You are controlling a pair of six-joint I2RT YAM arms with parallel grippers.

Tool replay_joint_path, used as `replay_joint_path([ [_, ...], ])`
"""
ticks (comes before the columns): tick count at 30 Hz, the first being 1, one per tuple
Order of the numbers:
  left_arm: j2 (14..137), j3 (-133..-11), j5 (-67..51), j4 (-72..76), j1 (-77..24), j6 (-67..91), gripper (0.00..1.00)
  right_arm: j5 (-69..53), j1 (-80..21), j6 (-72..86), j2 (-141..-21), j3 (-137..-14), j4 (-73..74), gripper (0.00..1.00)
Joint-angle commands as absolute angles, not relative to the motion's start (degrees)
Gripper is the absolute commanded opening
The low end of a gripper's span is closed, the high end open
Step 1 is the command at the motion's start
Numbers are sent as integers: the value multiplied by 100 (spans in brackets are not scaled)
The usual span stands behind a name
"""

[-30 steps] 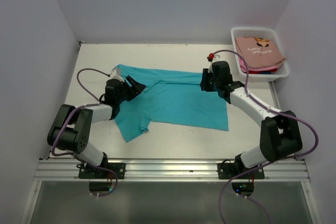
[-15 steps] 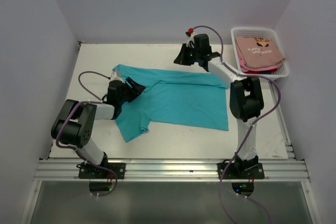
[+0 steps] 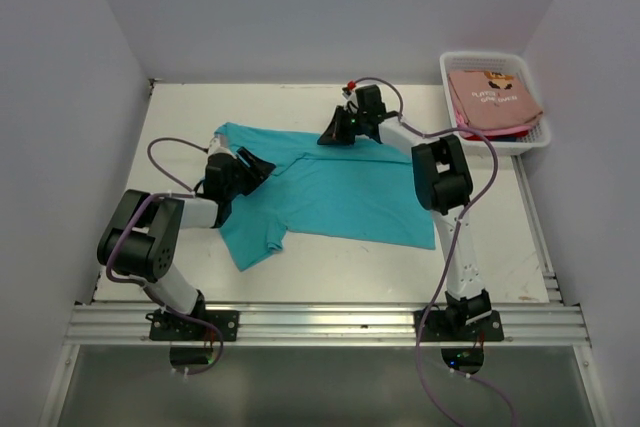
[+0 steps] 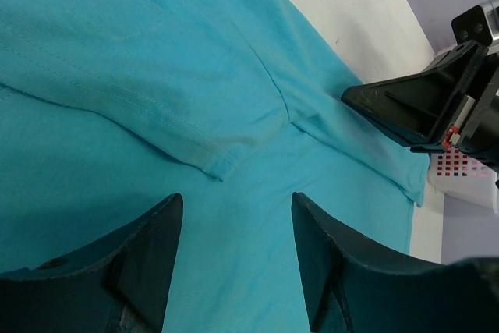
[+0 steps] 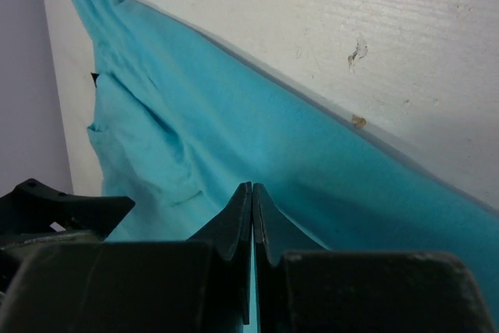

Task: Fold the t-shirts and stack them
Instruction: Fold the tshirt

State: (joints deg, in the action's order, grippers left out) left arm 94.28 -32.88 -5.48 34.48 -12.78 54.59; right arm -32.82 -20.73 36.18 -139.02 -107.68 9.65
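Observation:
A plain teal t-shirt [image 3: 340, 192] lies spread flat on the white table, one sleeve sticking out at the front left. My left gripper [image 3: 262, 164] is open and rests low over the shirt's left part; in the left wrist view [image 4: 235, 199] only teal cloth [image 4: 156, 76] shows between its fingers. My right gripper [image 3: 330, 135] is shut at the shirt's far edge; in the right wrist view [image 5: 251, 186] its tips meet over the teal cloth [image 5: 234, 130], with nothing seen pinched. A salmon-pink printed t-shirt [image 3: 495, 97] lies folded in the basket, red and blue edges under it.
The white plastic basket [image 3: 480, 55] stands at the far right corner. Bare white table [image 3: 180, 107] surrounds the shirt, with walls on three sides. The right gripper [image 4: 421, 107] and the basket [image 4: 456, 169] show in the left wrist view.
My right arm swung from the shirt's right side up and leftward to its far edge. The left arm and the teal shirt stayed in place.

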Motion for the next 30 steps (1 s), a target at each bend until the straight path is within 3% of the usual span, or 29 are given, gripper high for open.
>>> replay_joint_path([
  [1, 9448, -3296, -387, 3595, -1292, 5563, 61, -3385, -2101, 3780, -13834, -10969, 905, 0],
  [11, 9984, -3594, -554, 3482, -1292, 5879, 61, -2427, -2136, 3340, -13913, -11048, 1678, 0],
  [21, 10230, -3911, -448, 3604, -1292, 6099, 61, -2320, -2197, 3129, -14010, -10960, 1810, 0],
  [30, 9616, -3876, -554, 3174, -1301, 6205, 60, -2303, -2197, 2944, -13983, -10846, 1846, 0],
])
